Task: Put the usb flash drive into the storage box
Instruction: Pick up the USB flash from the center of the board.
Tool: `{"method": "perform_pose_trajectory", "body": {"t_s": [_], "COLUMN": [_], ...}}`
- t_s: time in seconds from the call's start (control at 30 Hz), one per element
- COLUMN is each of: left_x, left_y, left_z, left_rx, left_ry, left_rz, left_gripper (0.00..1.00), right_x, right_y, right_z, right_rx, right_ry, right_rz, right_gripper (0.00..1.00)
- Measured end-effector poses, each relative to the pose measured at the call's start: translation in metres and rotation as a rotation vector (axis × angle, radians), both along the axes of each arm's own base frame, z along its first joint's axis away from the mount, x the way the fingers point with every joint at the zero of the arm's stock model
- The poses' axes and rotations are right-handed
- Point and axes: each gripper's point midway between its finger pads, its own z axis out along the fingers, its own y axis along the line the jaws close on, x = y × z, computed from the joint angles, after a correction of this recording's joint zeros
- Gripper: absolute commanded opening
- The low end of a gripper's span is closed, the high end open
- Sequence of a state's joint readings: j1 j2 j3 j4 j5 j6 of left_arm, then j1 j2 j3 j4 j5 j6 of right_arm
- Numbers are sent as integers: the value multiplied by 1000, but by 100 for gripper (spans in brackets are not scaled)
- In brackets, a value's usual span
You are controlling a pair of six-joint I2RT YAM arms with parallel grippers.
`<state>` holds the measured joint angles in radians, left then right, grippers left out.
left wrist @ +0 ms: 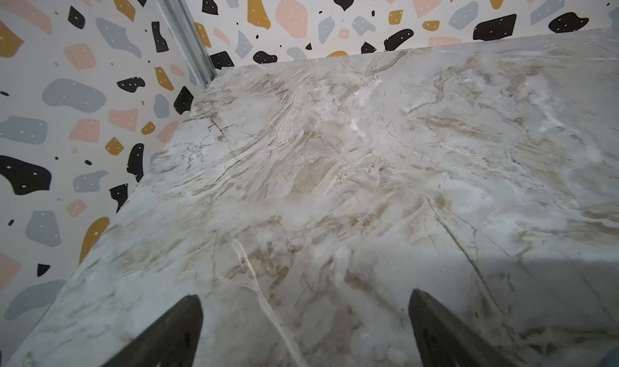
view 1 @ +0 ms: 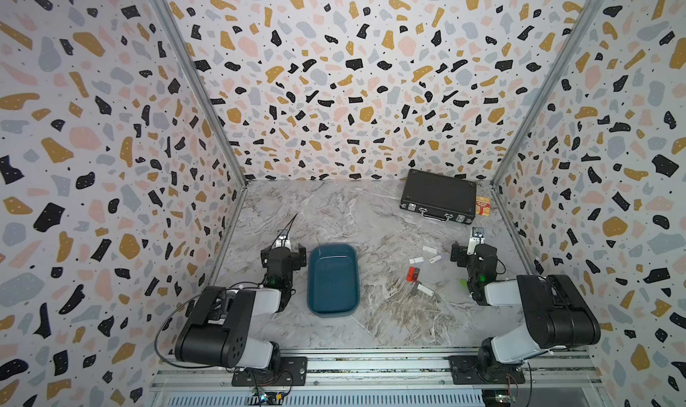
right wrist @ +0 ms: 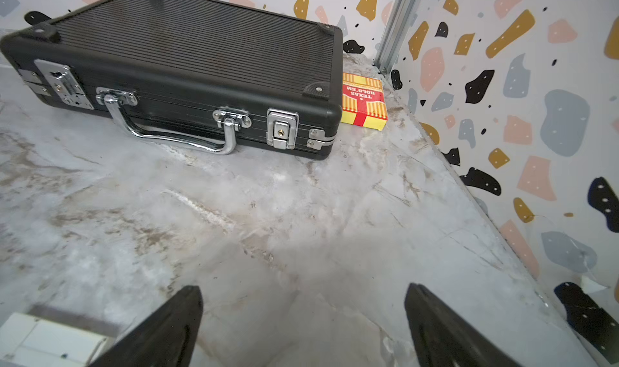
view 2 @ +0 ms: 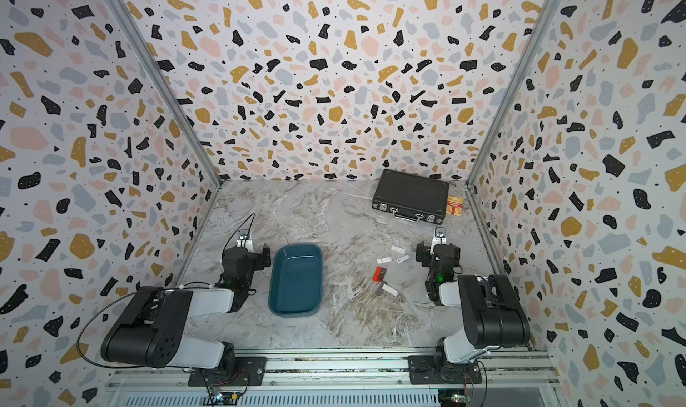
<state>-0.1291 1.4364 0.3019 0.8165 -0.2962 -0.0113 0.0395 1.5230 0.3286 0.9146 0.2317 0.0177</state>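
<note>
Jaws stand wide and empty on left gripper (left wrist: 304,296) and right gripper (right wrist: 303,291); the latter should squarely straddle one usb flash drive (view 1: 416,260) near the storage box (view 1: 333,279).

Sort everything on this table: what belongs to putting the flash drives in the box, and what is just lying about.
For the job: storage box; red flash drive; white flash drives near it.
Lying about: black briefcase; red-and-yellow card box beside it.
</note>
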Motion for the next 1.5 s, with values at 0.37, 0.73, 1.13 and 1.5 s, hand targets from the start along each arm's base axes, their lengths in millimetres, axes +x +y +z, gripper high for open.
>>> {"method": "perform_pose_trajectory", "body": {"t_s": [0.37, 0.73, 1.13, 1.5], "left_x": [0, 0, -42, -135], "left_y": [0, -1, -22, 0], "left_z": [0, 0, 157, 206], "left_rx": [0, -1, -151, -505], "left_ry": [0, 1, -297, -225], "left_rz": [0, -3, 29, 124], "left_gripper": [100, 100, 100, 99], "right_x": [0, 0, -12, -39], "right_y": [0, 0, 0, 33], "right_z": [0, 0, 21, 118], "right_rx": [0, 0, 35, 431], "right_ry": [0, 0, 32, 27], "right_rz": [0, 0, -29, 7], "right_gripper": [100, 100, 100, 100]}}
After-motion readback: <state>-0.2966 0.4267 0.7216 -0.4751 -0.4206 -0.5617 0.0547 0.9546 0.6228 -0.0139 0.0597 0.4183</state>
